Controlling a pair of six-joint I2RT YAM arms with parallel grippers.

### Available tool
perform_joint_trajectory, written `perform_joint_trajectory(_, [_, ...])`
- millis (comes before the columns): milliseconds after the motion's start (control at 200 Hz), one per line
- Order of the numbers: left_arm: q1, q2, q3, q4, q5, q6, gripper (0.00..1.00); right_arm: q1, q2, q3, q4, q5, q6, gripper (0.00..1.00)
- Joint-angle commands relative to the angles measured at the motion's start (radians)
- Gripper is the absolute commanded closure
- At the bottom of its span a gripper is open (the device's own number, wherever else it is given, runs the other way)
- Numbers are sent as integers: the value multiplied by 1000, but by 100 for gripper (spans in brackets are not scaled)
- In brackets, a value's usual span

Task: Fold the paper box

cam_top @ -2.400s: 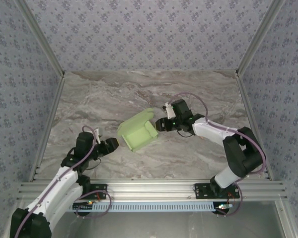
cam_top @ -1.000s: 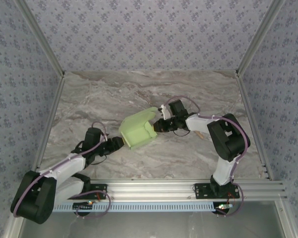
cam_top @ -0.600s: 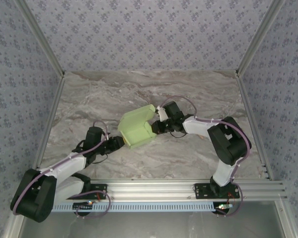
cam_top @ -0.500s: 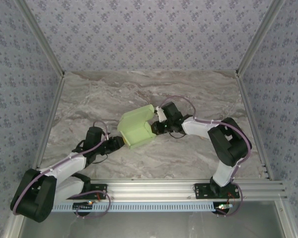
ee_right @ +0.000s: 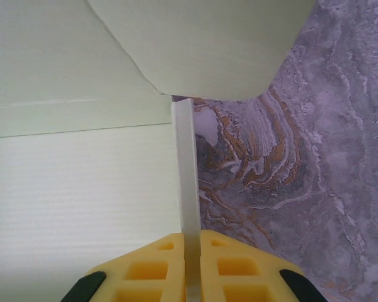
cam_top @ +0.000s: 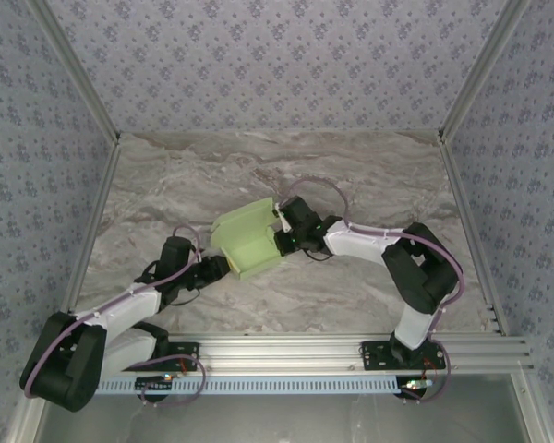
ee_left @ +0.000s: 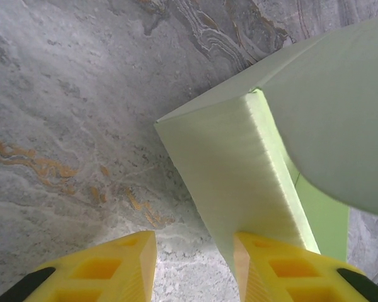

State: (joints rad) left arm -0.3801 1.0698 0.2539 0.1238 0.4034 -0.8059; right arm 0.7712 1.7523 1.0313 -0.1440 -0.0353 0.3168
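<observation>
The paper box (cam_top: pixel 243 242) is pale lime-green card, partly folded, lying mid-table with one flap standing at its far side. My right gripper (cam_top: pixel 282 242) is at the box's right side; in the right wrist view its yellow fingers (ee_right: pixel 145 274) are shut on a thin upright wall (ee_right: pixel 184 176) of the box (ee_right: pixel 82 189), under a rounded flap (ee_right: pixel 201 44). My left gripper (cam_top: pixel 220 266) sits at the box's near-left corner. In the left wrist view its jaws (ee_left: pixel 194 267) stand apart over bare table, and the box's side wall (ee_left: pixel 239 163) touches the right finger (ee_left: pixel 283 270).
The marble table (cam_top: pixel 258 175) has free room behind the box and to the far right. Patterned walls close in the back and both sides. An aluminium rail (cam_top: pixel 286 351) runs along the near edge by the arm bases.
My right gripper has moved left with the box's wall in its grip, shifting and turning the box toward the left arm. The left gripper has moved down and a little toward the box, its jaws a little narrower.
</observation>
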Motion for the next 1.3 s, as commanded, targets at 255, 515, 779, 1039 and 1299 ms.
perform_joint_trajectory(255, [-11,19,48,48,14,17,63,123,94,102,-267,283,-28,88])
perform_joint_trajectory(515, [-11,10,44,24,-5,31,63,150,113,151,-302,354,-68,87])
perform_joint_trajectory(779, [-11,-11,47,-14,-34,53,63,148,69,190,-304,326,-79,82])
perform_joint_trajectory(1039, [-11,-18,51,-35,-51,68,63,132,18,199,-304,277,-68,72])
perform_joint_trajectory(1299, [-11,-12,57,-43,-58,82,63,123,-17,181,-311,272,-57,63])
